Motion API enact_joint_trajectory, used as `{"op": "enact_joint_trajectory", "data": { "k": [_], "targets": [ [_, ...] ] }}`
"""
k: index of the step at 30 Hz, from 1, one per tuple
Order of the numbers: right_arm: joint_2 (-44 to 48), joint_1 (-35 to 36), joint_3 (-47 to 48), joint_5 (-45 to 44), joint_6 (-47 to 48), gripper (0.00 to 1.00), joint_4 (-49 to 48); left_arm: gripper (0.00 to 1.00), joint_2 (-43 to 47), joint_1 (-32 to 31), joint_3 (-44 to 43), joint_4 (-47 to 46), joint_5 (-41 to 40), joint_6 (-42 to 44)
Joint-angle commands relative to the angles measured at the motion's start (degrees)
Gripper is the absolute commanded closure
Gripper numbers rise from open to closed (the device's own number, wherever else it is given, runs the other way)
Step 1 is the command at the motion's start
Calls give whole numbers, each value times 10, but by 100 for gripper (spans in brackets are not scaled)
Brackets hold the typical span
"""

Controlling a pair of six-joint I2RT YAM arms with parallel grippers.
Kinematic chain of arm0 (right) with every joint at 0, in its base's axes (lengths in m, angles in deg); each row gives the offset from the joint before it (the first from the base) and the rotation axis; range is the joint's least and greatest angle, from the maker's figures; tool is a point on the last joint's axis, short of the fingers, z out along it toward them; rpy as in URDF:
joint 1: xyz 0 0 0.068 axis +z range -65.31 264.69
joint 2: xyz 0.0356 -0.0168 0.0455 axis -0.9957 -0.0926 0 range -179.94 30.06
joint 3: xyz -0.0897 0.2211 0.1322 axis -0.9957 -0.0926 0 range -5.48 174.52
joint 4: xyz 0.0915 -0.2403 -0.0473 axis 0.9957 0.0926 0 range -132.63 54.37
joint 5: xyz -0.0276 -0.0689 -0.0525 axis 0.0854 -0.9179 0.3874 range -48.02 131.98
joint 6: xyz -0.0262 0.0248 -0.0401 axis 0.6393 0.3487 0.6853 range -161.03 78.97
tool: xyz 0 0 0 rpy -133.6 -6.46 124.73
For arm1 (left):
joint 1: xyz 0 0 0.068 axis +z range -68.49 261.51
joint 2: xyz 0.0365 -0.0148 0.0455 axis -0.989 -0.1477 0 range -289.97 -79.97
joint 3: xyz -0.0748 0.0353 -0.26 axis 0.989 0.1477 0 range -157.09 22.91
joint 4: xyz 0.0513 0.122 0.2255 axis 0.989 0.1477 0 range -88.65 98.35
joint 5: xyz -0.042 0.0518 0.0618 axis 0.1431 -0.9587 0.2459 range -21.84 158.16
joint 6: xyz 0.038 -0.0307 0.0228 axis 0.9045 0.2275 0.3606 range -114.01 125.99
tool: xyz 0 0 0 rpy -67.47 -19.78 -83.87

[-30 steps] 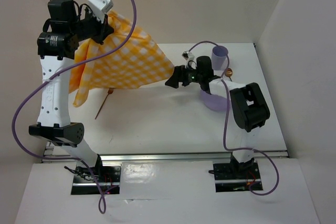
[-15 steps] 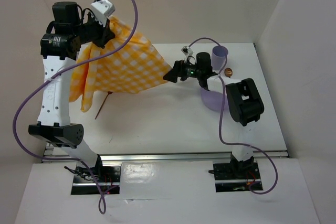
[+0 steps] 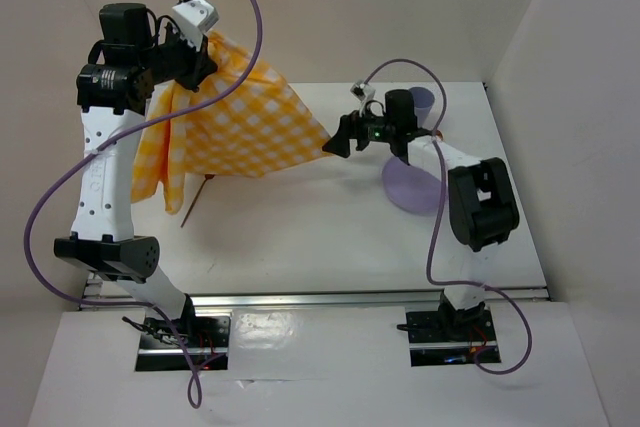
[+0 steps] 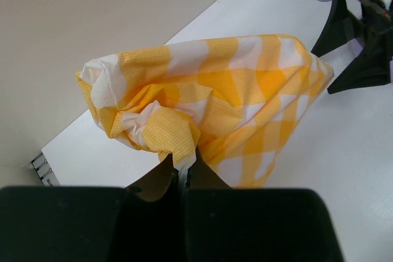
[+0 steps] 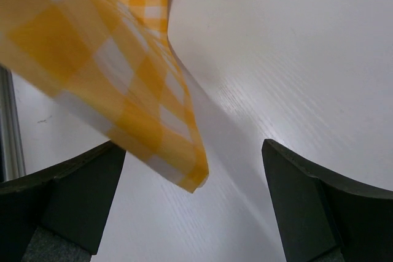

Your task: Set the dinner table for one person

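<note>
A yellow-and-white checked cloth (image 3: 240, 122) hangs in the air above the white dinner table (image 3: 300, 237). My left gripper (image 3: 205, 52) is raised at the back left and shut on a bunched corner of the cloth (image 4: 215, 102), with the jaws (image 4: 183, 167) pinched together. My right gripper (image 3: 340, 139) is open at the cloth's right-hand corner. In the right wrist view that corner (image 5: 104, 59) hangs loose between the spread jaws (image 5: 193, 151), above the tabletop (image 5: 295, 59). The right gripper also shows in the left wrist view (image 4: 350, 47).
A lavender bowl (image 3: 410, 187) sits under my right forearm. A lavender cup (image 3: 422, 102) stands behind it near the back wall. A thin brown stick (image 3: 190, 209) lies on the table below the cloth's hanging left edge. White walls close in three sides.
My left gripper lowered the cloth slightly, and its hanging left flap shifted. My right gripper moved up, then drew back a little to the right, with the cloth corner now loose between its jaws.
</note>
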Motion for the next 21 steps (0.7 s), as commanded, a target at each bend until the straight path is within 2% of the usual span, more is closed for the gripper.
{"op": "enact_joint_trajectory", "data": {
  "k": [1,5,8,13,16,18,19,20,21],
  "targets": [
    [66,7,31,-32,130,0,81,100,23,-2,-16,-16,3,-7],
    [22,23,102,3,150,0,133,100,11,-2,-34,-16,9,-7],
    [-7,40,134,-3,173,0,170,100,6,-2,-41,-11,9,-7],
    [-7,73,87,-38,173,0,151,100,11,-2,-41,-22,-2,-7],
    [-23,73,102,-52,153,2,144,100,11,-2,-41,-22,-2,-7],
    [-37,73,125,-52,135,21,161,100,11,-2,-41,-22,-2,-12],
    [-37,73,133,-45,119,36,161,100,11,-2,-41,-29,-2,-12],
    [-37,73,126,-45,109,56,153,100,11,-2,-41,-29,-8,-12],
    [-22,73,113,-55,97,81,137,100,17,-2,-41,-29,-16,-12]
  ]
}}
